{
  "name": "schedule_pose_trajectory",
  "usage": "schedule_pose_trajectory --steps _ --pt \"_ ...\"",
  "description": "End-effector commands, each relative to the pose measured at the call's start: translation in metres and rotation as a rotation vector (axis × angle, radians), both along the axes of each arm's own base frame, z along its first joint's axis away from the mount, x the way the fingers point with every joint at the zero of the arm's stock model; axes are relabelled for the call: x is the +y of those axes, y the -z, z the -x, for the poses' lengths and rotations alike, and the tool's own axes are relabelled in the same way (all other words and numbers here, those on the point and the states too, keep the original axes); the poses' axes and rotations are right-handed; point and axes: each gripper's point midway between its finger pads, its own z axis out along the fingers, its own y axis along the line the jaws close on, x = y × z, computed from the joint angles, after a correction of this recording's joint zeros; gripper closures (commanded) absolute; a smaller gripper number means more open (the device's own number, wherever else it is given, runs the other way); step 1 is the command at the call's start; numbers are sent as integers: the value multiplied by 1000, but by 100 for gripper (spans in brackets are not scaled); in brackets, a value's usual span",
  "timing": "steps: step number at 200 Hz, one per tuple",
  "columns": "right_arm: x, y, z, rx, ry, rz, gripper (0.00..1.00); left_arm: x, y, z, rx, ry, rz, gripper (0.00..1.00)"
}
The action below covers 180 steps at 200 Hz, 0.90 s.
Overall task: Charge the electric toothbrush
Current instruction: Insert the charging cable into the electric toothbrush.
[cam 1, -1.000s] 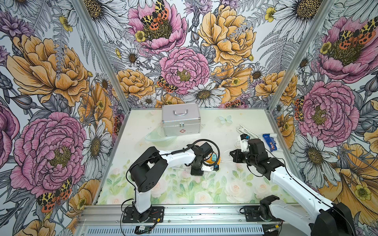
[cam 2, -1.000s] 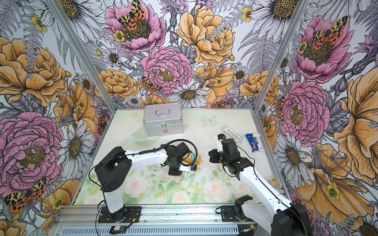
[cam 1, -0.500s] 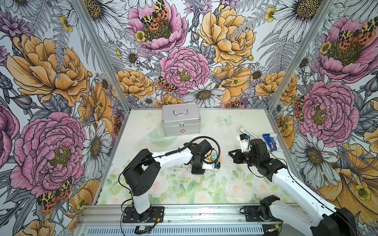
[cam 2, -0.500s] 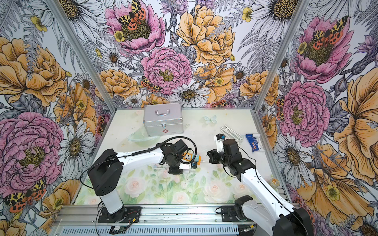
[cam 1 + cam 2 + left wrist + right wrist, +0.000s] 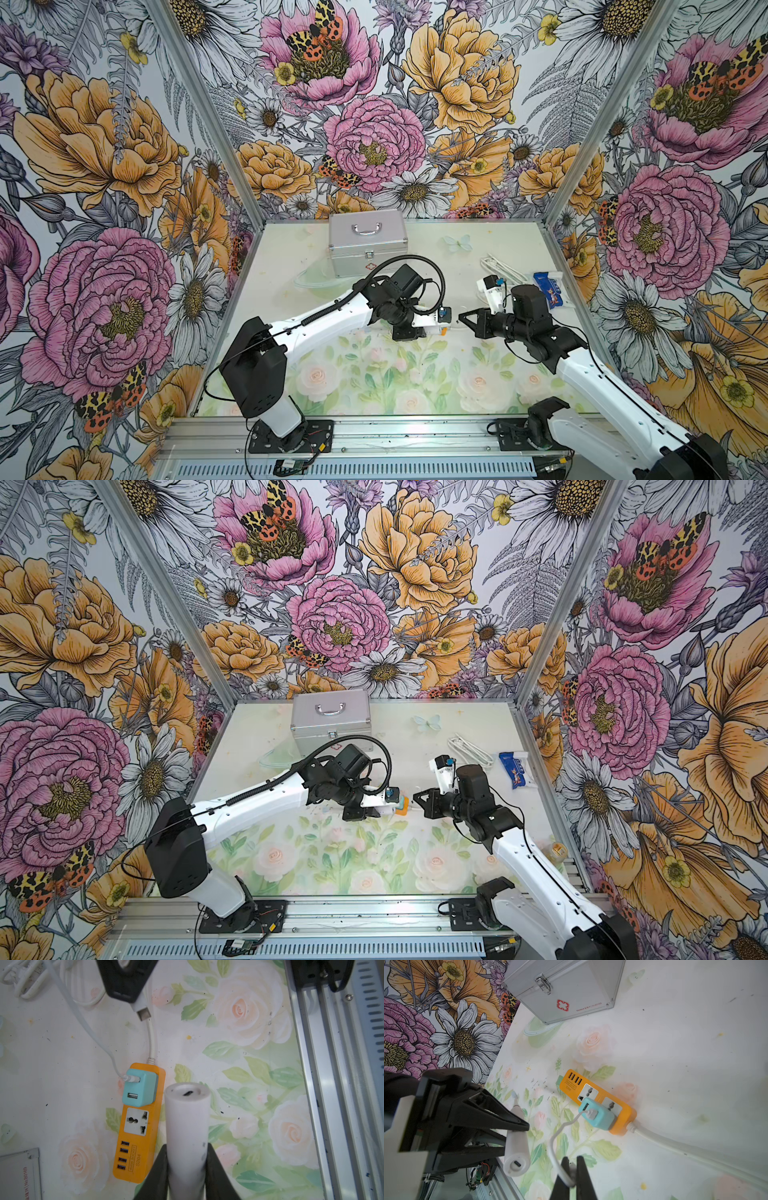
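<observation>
Fingers (image 5: 160,1167) of left gripper (image 5: 187,1147) clench the electric toothbrush (image 5: 187,1122); right gripper (image 5: 572,1157) pinches the USB-C plug (image 5: 143,1013). They came closer together, so plugging in seems next.

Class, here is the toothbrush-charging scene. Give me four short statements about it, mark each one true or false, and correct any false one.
1. The left gripper holds the electric toothbrush by its handle. True.
2. The cable's plug is seated in the toothbrush's port. False: the port is empty, and the right gripper holds the plug apart from it.
3. The teal adapter is plugged into the orange power strip. True.
4. The silver case stands open. False: its lid is shut.
</observation>
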Motion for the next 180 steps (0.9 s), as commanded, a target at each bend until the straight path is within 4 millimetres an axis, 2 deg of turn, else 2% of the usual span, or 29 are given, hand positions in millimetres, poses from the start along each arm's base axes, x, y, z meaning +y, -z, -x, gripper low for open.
schedule_pose_trajectory --steps 1,34,64,101,122,158,180 --pt "3 -27 -1 -51 1 -65 100 -10 -25 -15 -22 -40 97 85" --pt "5 -40 -4 -100 -6 -87 100 -18 -38 -19 68 -42 183 83" --pt "8 -40 -9 -115 -16 -99 100 -28 -43 -9 177 -18 224 83" --pt "12 -44 -12 -139 -31 -117 100 -37 -33 10 334 -29 235 84" --pt "14 -49 -11 -159 -49 -129 100 -37 -24 17 353 -27 212 85" --pt "18 -53 -10 -164 -75 -149 100 -41 -32 13 379 -26 247 86" --pt "18 -56 -9 -174 -73 -155 100 -37 -34 5 383 -47 257 86"
